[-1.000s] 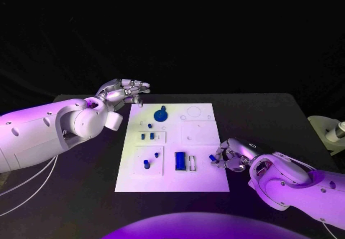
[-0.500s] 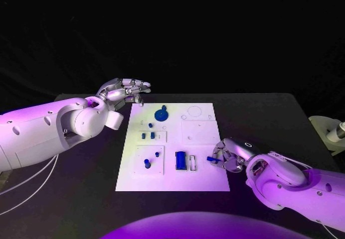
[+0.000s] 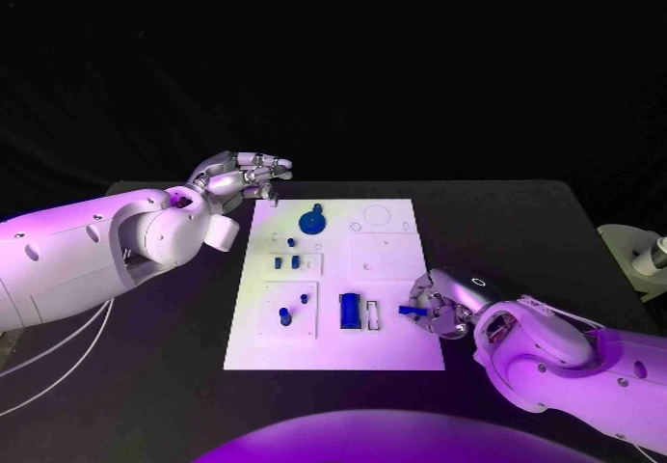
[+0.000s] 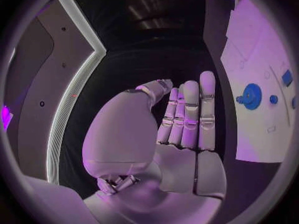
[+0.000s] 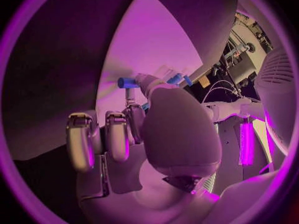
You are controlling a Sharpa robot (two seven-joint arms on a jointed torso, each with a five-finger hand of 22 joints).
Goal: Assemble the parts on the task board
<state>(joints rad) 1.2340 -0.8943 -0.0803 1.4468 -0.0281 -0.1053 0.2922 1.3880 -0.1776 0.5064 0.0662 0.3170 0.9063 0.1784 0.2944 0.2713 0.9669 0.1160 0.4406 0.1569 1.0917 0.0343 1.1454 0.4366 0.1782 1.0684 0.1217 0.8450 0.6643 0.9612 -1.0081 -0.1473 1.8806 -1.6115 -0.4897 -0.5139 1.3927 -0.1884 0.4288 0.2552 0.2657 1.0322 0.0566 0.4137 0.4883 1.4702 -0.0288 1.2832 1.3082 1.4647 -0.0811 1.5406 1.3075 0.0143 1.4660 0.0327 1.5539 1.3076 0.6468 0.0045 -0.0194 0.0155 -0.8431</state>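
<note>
Task board (image 3: 333,338): flat white rectangular plate, centred on matte black tabletop (image 3: 528,222). Right hand (image 3: 447,304) pinches small blue peg (image 3: 412,310) over board's right edge. Left hand (image 3: 239,177): fingers curled, holding nothing, beside far-left corner.

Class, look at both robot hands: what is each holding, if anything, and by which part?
The right hand pinches a small blue part by one end; the left hand holds nothing.

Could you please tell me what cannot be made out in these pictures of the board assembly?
- Small blue part at the right hand: head view, fingers cover its end; its shape is unclear.
- Slots of the white task board: head view, too small to tell which are filled.
</note>
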